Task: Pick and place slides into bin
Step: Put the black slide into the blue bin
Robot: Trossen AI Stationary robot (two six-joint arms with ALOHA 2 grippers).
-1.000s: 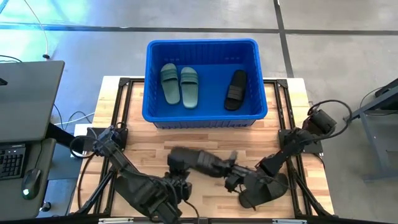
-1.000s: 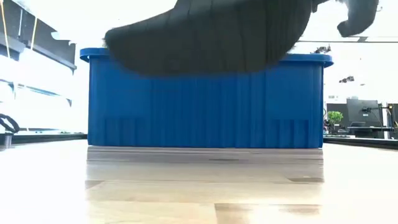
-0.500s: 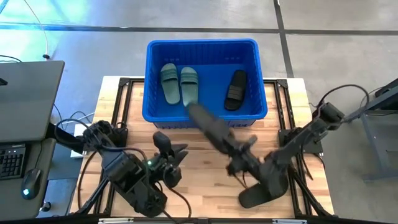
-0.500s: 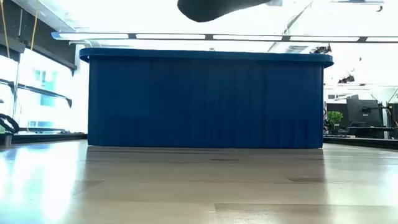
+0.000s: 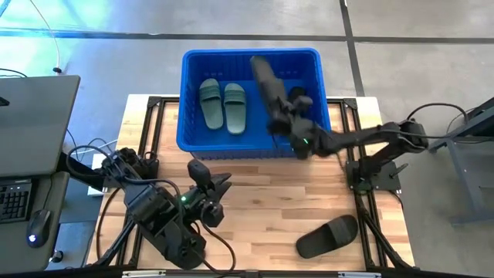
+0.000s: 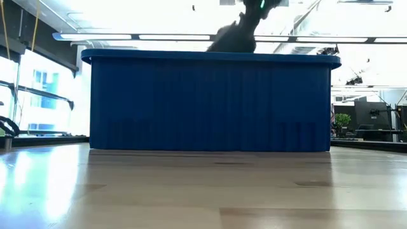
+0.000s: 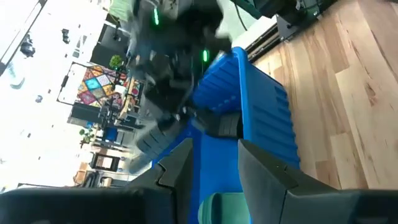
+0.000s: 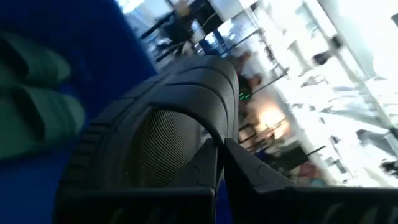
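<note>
The blue bin [image 5: 193,135] stands at the table's far middle. Two green slides [image 5: 211,104] [image 5: 235,106] lie side by side on its floor at the left. A black slide [image 5: 303,99] lies in its right part, partly hidden by my right arm. My right gripper [image 5: 282,116] is shut on another black slide [image 5: 265,79] above the bin; it also shows over the rim in the low view [image 6: 234,39]. A third black slide [image 5: 328,235] lies on the table at the near right. My left gripper [image 5: 210,182] is open and empty, near the bin's front wall. My right gripper pinches the black slide between its two fingers at the rim beside the broad strap [image 8: 214,134]. The slide sticks out past the fingers toward the table's far edge, lengthwise in line with them. It is lifted clear, above the bin's inside.
A laptop on a grey stand [image 5: 31,123] sits beyond the table's left edge. Black frame rails [image 5: 154,131] run along both table sides. Bare wood [image 5: 262,208] lies between my left gripper and the slide on the table.
My right gripper has gone up and toward the far edge with the black slide, from low over the table's near middle to above the bin. The slide has turned from lying crosswise to pointing toward the far edge. My left gripper has risen.
</note>
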